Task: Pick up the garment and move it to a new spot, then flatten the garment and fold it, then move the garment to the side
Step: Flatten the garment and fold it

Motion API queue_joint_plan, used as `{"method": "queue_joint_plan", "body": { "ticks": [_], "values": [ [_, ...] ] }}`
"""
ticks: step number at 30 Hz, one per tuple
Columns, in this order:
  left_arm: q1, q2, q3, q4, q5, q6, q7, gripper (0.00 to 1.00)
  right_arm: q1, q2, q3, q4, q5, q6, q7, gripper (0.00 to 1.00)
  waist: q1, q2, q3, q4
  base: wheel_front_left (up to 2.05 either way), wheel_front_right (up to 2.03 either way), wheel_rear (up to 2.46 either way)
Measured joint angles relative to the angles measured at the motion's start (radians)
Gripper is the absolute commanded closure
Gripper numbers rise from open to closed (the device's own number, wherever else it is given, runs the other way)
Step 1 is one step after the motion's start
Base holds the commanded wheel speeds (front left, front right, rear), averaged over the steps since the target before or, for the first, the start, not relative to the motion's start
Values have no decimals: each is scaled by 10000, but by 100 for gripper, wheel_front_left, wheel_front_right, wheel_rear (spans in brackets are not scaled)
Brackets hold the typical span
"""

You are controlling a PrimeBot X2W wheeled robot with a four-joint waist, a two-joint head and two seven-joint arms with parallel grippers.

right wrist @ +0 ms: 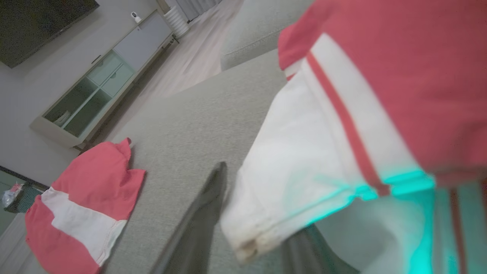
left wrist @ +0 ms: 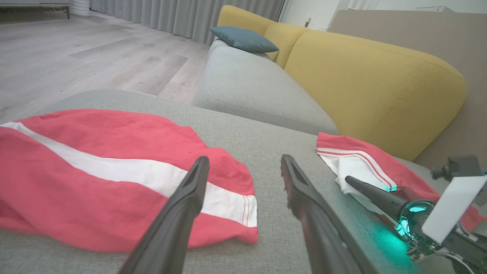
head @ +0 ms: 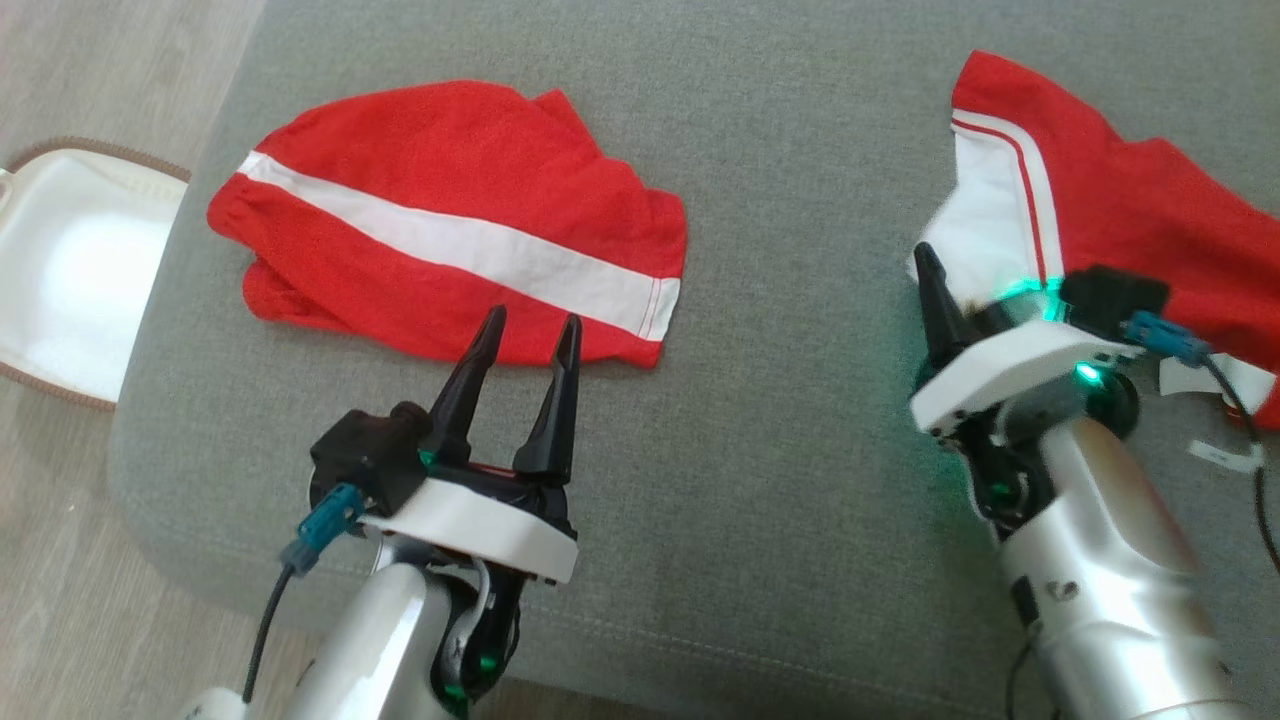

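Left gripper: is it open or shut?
Open: the left gripper has its two fingers spread apart, gripping nothing.

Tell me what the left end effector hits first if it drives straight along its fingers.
Probably the near edge of the striped red garment just ahead of the left end effector; height is unclear, so it might pass above.
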Motion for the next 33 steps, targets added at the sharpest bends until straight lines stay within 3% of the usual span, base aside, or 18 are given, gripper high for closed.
{"method": "queue_joint_plan", "body": {
  "ticks": [9, 12, 14, 19, 22, 25, 26, 33],
  "values": [
    [105, 0, 63, 159, 23, 2, 0, 0, -8, -4, 2410, -1275, 136, 0, -495, 100, 0, 0, -711, -307, 0, 0, 0],
    [289, 0, 159, 163, 119, -2, 0, 0, 166, -4, 2830, -2115, 918, 0, -194, 100, -1, 0, -977, -512, 0, 0, 0],
    [429, 0, 209, 163, 123, -6, 0, 0, 186, -4, 2849, -2581, 838, 0, 63, 100, -1, 0, -1081, -658, 0, 0, 0],
    [483, 0, 211, 46, 117, -12, 0, 0, -123, -88, 1802, -3450, 56, 0, 1103, 100, -1, 0, -941, -749, 0, 0, 0],
    [472, 2, 151, -13, 105, -12, 0, 0, -813, -569, 803, -3668, -232, 0, 1906, 100, -1, 0, -660, -703, 0, 0, 0],
    [370, 2, 0, -17, 104, -15, 0, 0, -1869, -1417, -276, -3559, -360, 0, 2688, 100, 0, 0, -311, -624, 0, 0, 0],
    [370, 2, 0, -17, 104, -15, 0, 0, -1869, -1417, -276, -3559, -360, 0, 2688, 100, 0, 0, -311, -624, 0, 0, 0],
    [-209, -4, -38, -31, 13, -117, 0, 0, -4707, -3473, -1137, -1852, -736, 0, 4025, 100, 0, 0, 572, -375, 0, 0, 0]
  ]
}}
